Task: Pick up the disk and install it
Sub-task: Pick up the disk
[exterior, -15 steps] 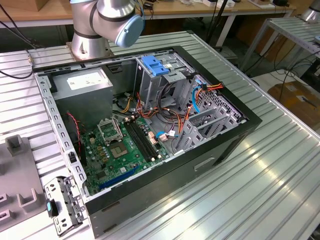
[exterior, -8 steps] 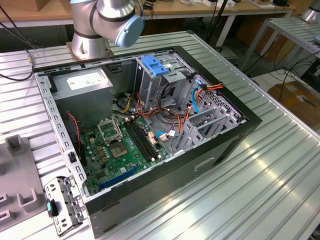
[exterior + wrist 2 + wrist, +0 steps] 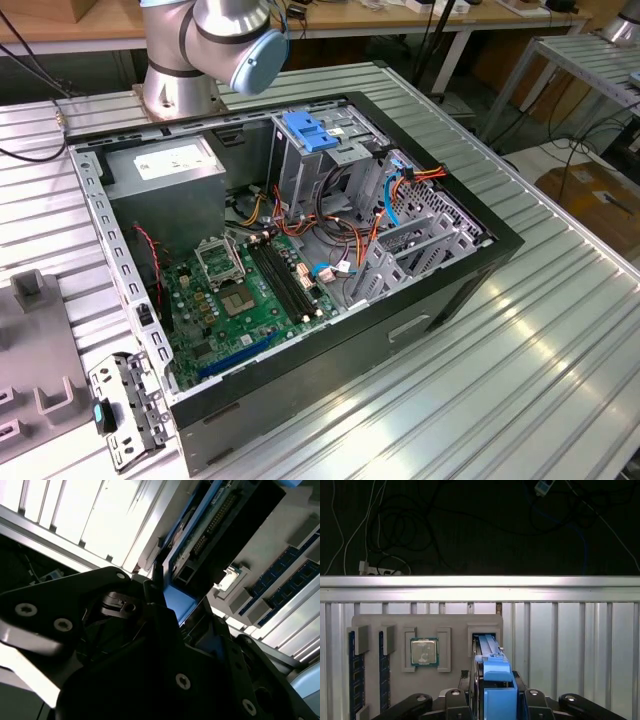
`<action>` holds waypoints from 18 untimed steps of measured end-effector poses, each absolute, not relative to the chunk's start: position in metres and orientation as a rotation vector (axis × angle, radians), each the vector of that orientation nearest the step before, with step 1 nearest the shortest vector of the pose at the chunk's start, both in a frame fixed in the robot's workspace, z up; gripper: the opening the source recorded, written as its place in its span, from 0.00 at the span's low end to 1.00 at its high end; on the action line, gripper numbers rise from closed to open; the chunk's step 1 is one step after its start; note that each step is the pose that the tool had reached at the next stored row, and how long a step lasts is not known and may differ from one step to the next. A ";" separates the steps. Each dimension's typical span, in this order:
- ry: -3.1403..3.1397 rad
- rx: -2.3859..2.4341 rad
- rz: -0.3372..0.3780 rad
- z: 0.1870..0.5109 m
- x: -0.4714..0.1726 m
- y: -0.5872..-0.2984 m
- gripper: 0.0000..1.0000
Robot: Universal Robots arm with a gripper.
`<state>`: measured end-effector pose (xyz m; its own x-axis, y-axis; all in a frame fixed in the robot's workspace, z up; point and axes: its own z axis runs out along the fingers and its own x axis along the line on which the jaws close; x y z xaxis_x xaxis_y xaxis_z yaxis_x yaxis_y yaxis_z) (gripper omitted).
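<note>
The disk (image 3: 492,655), a black drive in a bright blue carrier, stands on edge in a slot of the grey parts tray (image 3: 395,625). My gripper (image 3: 498,687) straddles the carrier's near end, with a black finger pressed against each side of the blue plastic. In the second wrist view the disk (image 3: 230,525) runs away from the gripper (image 3: 177,605), its circuit-board side showing. The fingers look shut on the carrier. In the exterior view the arm (image 3: 215,40) rises beside the open computer case (image 3: 300,250).
The tray also holds a processor chip (image 3: 424,652) and blue memory sticks (image 3: 352,680). Inside the case are a green motherboard (image 3: 250,290), a drive cage with a light blue latch (image 3: 310,130), loose cables (image 3: 350,240) and a grey power supply (image 3: 170,165). Ribbed metal table (image 3: 520,350) surrounds it.
</note>
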<state>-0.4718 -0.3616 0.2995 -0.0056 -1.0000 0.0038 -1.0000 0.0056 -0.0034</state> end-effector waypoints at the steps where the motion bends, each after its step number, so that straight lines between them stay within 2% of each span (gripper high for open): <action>1: -2.227 2.215 0.008 0.299 -0.472 -0.361 0.44; 18: -2.258 2.182 0.008 0.298 -0.472 -0.360 0.44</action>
